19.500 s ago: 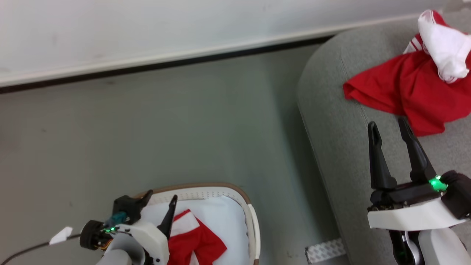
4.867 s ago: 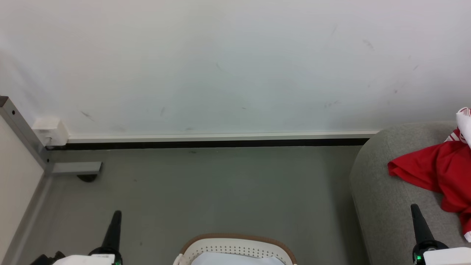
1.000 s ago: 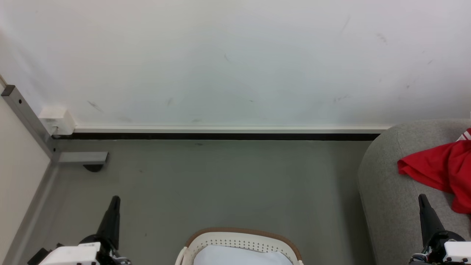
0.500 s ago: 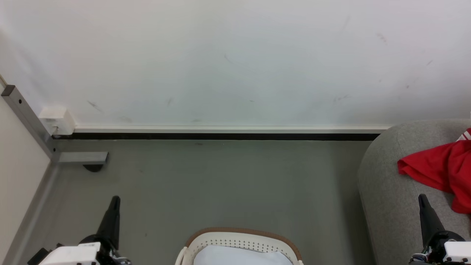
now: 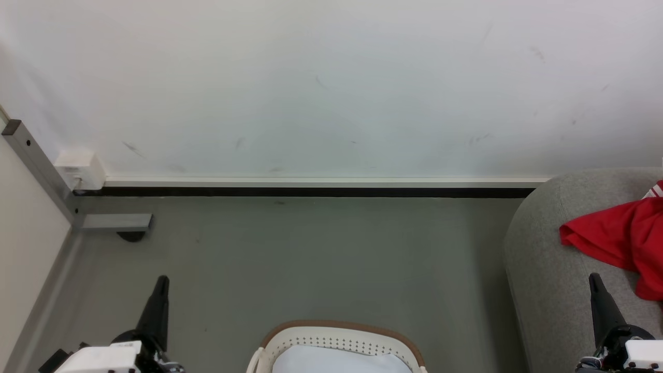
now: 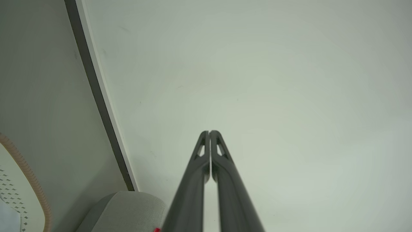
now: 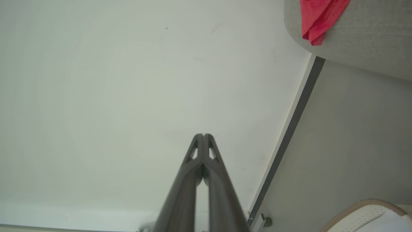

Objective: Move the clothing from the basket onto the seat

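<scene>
Red clothing [image 5: 619,241] lies on the grey seat [image 5: 544,259] at the right edge of the head view. The right wrist view has the clothing [image 7: 318,16] and seat [image 7: 360,45] in its upper right corner. The cream basket [image 5: 339,339] with its brown rim sits at the bottom centre, a pale white surface showing inside it. My left gripper [image 5: 161,282] stands shut at the lower left, left of the basket. My right gripper [image 5: 594,278] is shut over the seat, just below the clothing. Both hold nothing, the fingertips [image 6: 209,132] [image 7: 203,135] pressed together.
A white wall with a black skirting strip [image 5: 311,191] runs across the back. A grey metal post and foot [image 5: 111,223] with a white box [image 5: 80,168] stand at the left. Grey floor [image 5: 311,259] lies between the basket and the wall.
Nothing has moved in the last second. Over the longer span the head view rose from the basket toward the wall, and both grippers went from open to shut.
</scene>
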